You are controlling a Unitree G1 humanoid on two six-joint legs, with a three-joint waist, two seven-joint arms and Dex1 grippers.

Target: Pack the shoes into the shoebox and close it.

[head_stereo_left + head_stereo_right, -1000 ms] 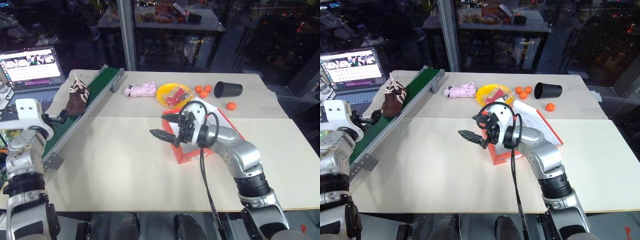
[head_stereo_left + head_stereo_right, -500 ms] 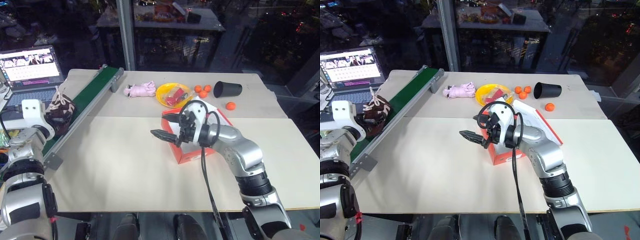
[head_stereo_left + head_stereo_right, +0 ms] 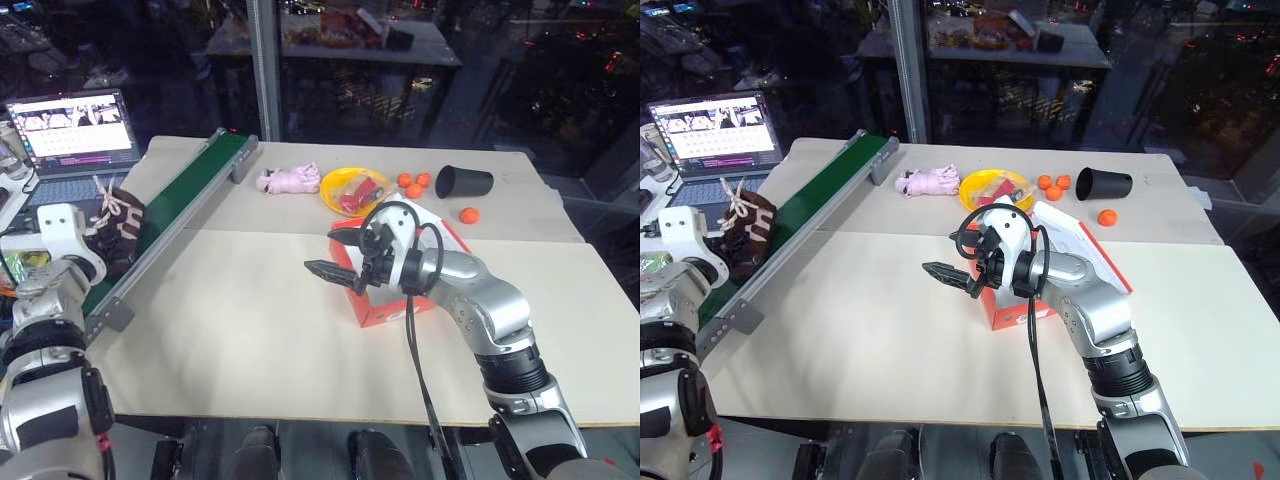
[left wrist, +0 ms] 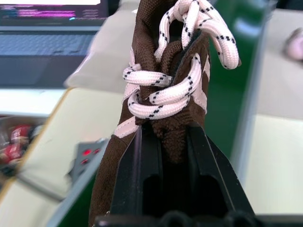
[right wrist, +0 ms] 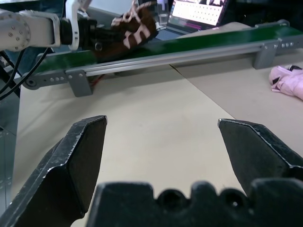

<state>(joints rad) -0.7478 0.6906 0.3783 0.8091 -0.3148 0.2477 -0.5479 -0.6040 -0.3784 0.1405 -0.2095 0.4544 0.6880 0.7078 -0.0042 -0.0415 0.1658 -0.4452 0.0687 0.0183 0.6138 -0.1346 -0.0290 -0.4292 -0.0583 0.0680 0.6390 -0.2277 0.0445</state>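
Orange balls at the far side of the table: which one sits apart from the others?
The lone orange ball, just in front of the tipped black cup. The other three cluster between the cup and the yellow bowl.

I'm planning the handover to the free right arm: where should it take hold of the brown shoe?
Probably the laced upper of the shoe, coming from the table side. The left gripper is shut on its lower part, so the laces stand exposed above the fingers, and the right gripper is open, hovering by the shoebox.
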